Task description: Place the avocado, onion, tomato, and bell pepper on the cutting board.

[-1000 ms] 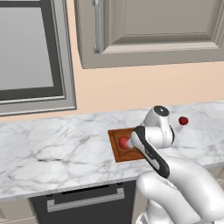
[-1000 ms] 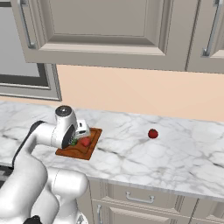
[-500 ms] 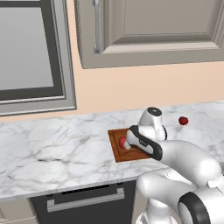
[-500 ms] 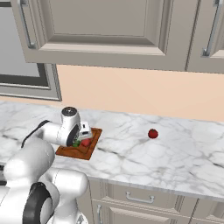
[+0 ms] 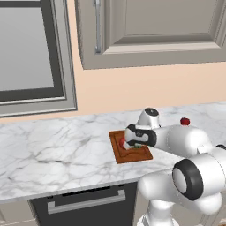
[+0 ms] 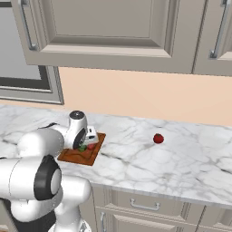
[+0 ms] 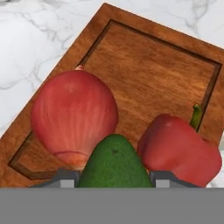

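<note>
Left to right on the cutting board [image 7: 144, 65]: onion [image 7: 74, 116], avocado [image 7: 114, 164], bell pepper [image 7: 179, 148]. Pincer [image 7: 114, 177] is clamped on the avocado, low over the board. Tomato [image 6: 158, 138] is well apart on the desk [image 6: 190, 154], judged outstanding. Far half of the board is bare; items crowd its near edge.

No readable text, label, brand, number or sign found in any view. Cabinet fronts, marble counter, cutting board [image 7: 157, 74] and produce all seen unmarked; robot's white body seen without lettering.
</note>
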{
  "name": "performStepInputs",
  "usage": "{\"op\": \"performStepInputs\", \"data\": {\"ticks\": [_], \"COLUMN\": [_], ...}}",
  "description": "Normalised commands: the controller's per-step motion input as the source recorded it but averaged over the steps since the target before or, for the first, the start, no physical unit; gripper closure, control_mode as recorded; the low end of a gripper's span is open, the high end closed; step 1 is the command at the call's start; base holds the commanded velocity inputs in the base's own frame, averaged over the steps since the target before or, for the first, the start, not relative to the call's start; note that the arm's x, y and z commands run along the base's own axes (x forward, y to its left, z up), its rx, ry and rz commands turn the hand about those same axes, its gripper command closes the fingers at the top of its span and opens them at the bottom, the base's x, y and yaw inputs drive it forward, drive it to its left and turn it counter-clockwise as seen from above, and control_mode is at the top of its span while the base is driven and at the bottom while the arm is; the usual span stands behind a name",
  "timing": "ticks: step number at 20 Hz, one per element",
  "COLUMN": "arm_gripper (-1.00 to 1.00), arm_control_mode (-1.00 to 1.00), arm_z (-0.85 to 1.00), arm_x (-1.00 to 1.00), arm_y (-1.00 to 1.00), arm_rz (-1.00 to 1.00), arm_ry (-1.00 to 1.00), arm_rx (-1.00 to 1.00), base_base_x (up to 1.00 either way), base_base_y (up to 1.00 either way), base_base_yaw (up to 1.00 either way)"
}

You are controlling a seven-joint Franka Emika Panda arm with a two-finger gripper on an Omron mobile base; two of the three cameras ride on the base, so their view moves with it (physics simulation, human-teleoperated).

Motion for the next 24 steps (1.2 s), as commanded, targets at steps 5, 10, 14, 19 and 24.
{"op": "performStepInputs", "data": {"ticks": [5, 10, 14, 19, 24], "arm_gripper": [1.00, 1.00, -1.00, -1.00, -1.00], "arm_control_mode": [-1.00, -1.00, -1.00, -1.00, -1.00], "arm_z": [-0.44, -0.64, -0.34, 0.00, 0.00], "arm_x": [0.11, -0.08, -0.36, -0.39, -0.24], "arm_y": [0.02, 0.13, 0.28, 0.20, 0.02], "arm_rz": [0.00, 0.01, 0.02, 0.02, 0.01], "arm_ry": [0.04, 0.01, -0.01, -0.05, -0.07], "arm_rx": [0.00, 0.00, 0.00, 0.00, 0.00], "base_base_x": [0.00, 0.00, 0.00, 0.00, 0.00], "base_base_y": [0.00, 0.00, 0.00, 0.00, 0.00], "base_base_yaw": [0.00, 0.00, 0.00, 0.00, 0.00]}}
